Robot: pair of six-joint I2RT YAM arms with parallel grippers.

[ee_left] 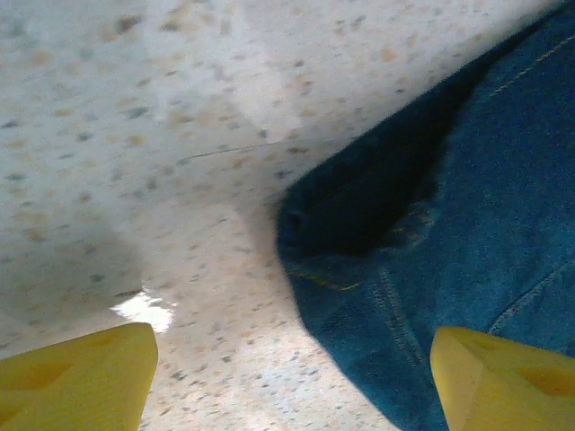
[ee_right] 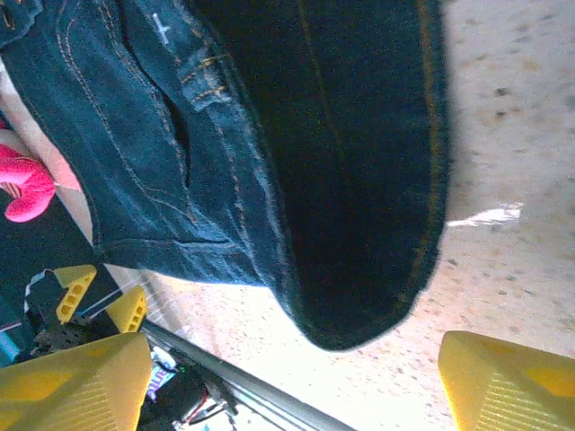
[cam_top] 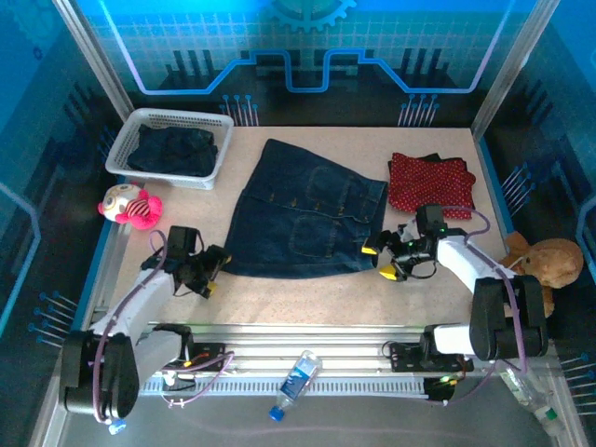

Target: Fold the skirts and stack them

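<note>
Both spread and empty, the left tool (cam_top: pixel 215 271) and right tool (cam_top: pixel 378 261) flank the lower corners of the denim skirt (cam_top: pixel 307 209) lying flat mid-frame on the bench (cam_top: pixel 307 300), seemingly awaiting its fold; each must next pinch a corner.

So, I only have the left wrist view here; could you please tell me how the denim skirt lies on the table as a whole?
Observer: The denim skirt lies spread flat in the middle of the table, its wider edge toward the arms.
Operator: Thank you. Where is the right gripper?
Observer: The right gripper is at the skirt's near right corner, jaws open, holding nothing.
Operator: And is another skirt out on the table?
Observer: Yes, a red skirt lies at the far right of the table, beyond the right gripper.
</note>
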